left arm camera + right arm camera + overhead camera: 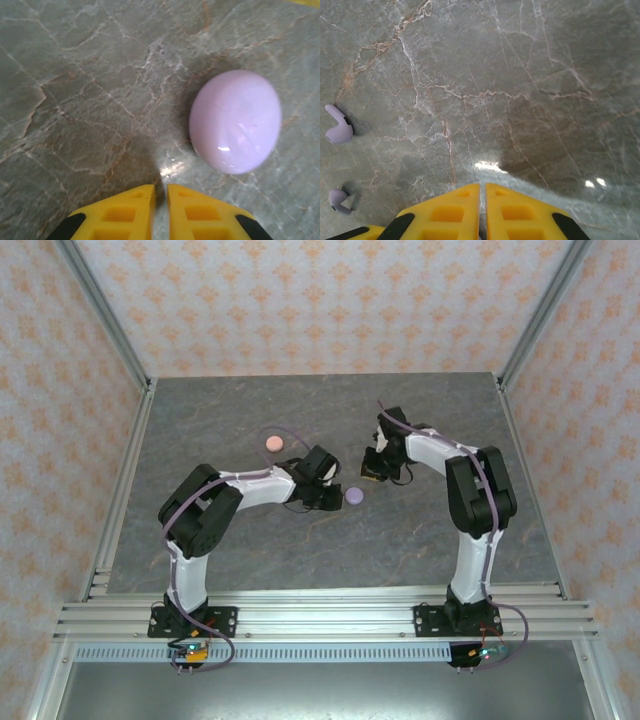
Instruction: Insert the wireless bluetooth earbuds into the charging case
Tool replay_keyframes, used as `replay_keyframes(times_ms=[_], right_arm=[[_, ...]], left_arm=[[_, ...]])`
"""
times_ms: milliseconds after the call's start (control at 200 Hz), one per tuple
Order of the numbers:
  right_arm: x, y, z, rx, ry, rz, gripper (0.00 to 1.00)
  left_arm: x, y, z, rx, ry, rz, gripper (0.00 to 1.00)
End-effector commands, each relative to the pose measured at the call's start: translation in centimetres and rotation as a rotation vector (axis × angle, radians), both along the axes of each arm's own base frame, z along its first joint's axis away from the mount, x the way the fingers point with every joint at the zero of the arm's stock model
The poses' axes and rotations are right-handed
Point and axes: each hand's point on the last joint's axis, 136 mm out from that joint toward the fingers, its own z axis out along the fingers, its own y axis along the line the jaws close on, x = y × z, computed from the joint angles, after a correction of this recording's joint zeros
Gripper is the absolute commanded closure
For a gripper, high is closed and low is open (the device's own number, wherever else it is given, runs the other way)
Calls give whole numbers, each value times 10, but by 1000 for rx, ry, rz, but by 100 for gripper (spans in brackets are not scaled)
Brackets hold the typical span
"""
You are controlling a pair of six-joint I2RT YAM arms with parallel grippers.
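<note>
Both pincers are shut and empty. The left gripper point(160, 192) hangs beside the lilac case point(235, 121), lid apparently down, probably to steady it. The right gripper point(482, 187) hovers near two loose lilac earbuds point(339, 131).

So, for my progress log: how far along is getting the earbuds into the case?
Nothing done yet: the round lilac case looks closed on the grey marble table, and two small lilac stemmed earbuds lie loose. Nothing in hand: the left gripper and right gripper are shut, empty. To do: opening the case, picking up and seating the buds.
</note>
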Motion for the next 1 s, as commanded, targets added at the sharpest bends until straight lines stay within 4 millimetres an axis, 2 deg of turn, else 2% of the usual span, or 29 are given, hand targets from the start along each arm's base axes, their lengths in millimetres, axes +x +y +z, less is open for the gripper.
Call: replay_keyframes(times_ms=[0, 210, 380, 651, 991], right_arm=[[-6, 6, -3, -7, 37, 48, 88], [-14, 11, -10, -8, 72, 82, 88], [-24, 11, -14, -16, 92, 104, 88], [-40, -4, -15, -73, 97, 91, 87], [-52, -22, -10, -138, 70, 57, 87]], left_arm=[[5, -14, 3, -29, -2, -9, 85], [6, -22, -5, -41, 29, 8, 85], [9, -19, -8, -11, 27, 20, 85], [20, -12, -12, 55, 12, 53, 85], [35, -6, -9, 119, -23, 95, 85]])
